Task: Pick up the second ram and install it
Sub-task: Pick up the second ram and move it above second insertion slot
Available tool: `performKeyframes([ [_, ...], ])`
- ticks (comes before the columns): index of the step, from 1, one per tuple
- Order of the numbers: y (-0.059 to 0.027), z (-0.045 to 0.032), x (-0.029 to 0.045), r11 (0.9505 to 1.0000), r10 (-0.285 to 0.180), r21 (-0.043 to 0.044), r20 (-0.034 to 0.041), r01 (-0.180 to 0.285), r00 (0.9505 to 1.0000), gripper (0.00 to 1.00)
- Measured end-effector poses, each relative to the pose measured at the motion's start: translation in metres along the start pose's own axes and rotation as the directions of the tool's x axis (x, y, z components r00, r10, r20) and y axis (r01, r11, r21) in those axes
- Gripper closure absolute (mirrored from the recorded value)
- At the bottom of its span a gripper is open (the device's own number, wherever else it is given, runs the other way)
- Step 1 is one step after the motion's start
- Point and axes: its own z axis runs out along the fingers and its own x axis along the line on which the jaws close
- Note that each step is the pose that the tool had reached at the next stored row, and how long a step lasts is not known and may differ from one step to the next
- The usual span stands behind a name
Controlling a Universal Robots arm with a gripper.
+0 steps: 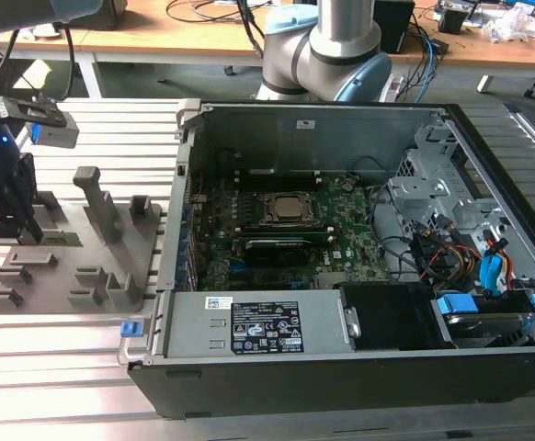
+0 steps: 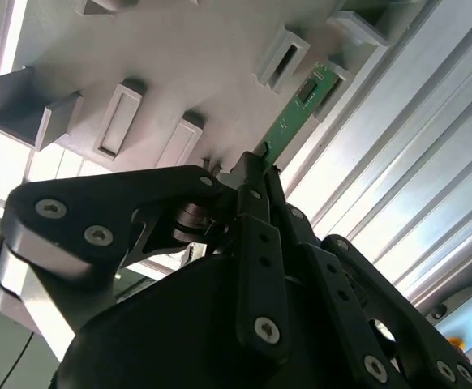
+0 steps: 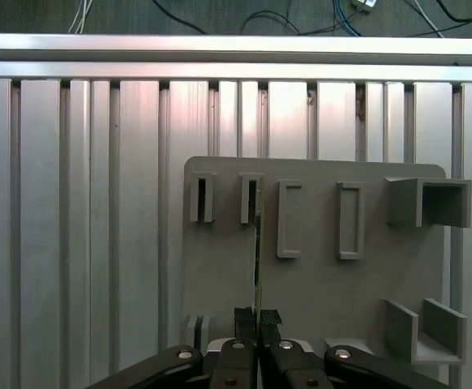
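Exterior view: even overhead room light, medium brightness. Fixture plate evenly lit, with short soft shadows at its uprights. Computer case interior beside plate darker. Second wrist view: hard glare on table beyond plate, detail there washed out. Aluminium slats beside plate carry bright streaks. Gripper dark, soft near lens. Second ram sharp. First wrist view: flat diffuse light, plate sharp, faint shadows inside its slots.

We see a grey fixture plate with upright blocks and slots lying on the slotted aluminium table — just beside it, toward the exterior view's right, an open computer case holding a green motherboard, its CPU socket and a power supply.
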Motion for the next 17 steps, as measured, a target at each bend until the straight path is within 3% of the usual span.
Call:
performKeyframes([
  [6,-0.0001,-0.0111,0.0000,1.0000,0.000,0.0000,0.0000,0.000,1.0000,0.86],
  [17,-0.0003,-0.0382,0.0001,1.0000,0.000,0.0001,0.0000,0.000,1.0000,0.86],
])
